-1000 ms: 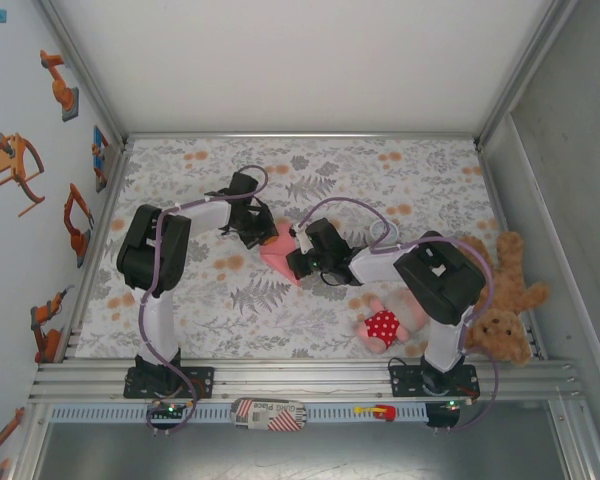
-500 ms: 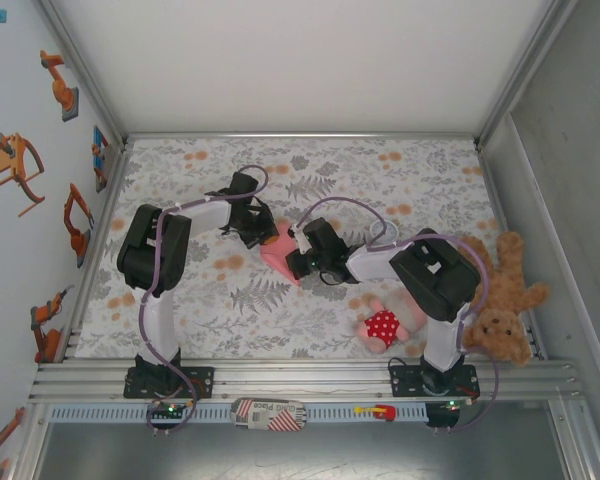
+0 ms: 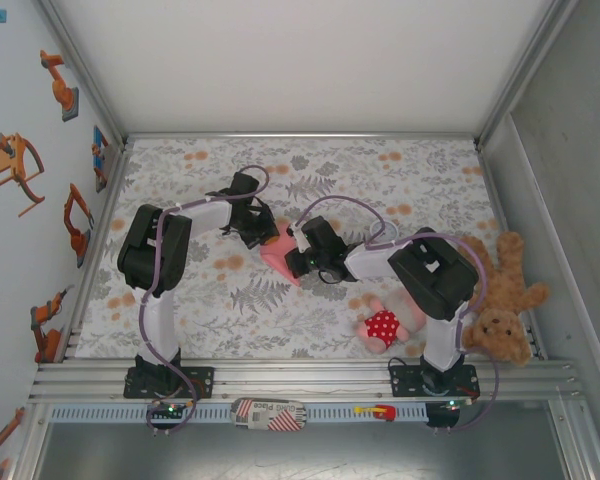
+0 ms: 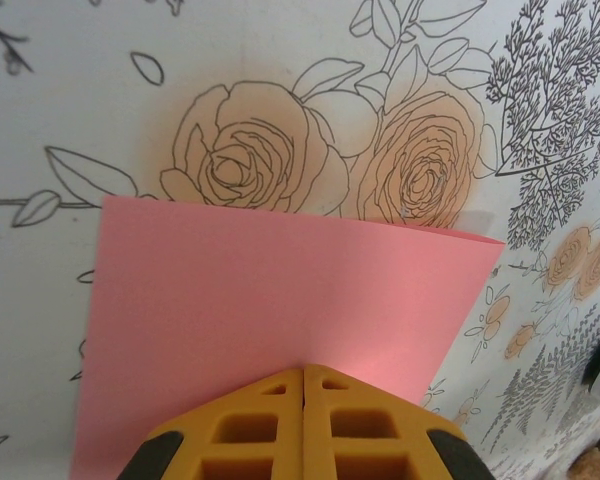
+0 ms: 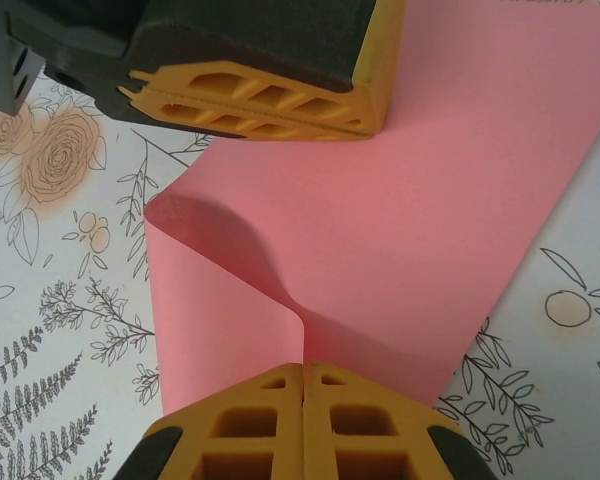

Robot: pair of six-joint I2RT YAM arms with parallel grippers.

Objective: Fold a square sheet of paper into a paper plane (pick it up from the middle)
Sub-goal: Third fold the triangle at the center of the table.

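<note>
Bare tabletop point(image 3: 380, 170) far side; plush doll point(image 3: 383, 325), teddy bear point(image 3: 502, 300) beside right arm point(image 3: 435, 280).

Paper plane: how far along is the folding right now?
Done: the square sheet of paper is already bent over itself, with one side curling up in the right wrist view. In hand: the left gripper and right gripper, both shut, have their tips on it, and the bend looks rounded, not sharply creased. Left: pressing that crease flat and all later folds; no dart shape yet.
</note>
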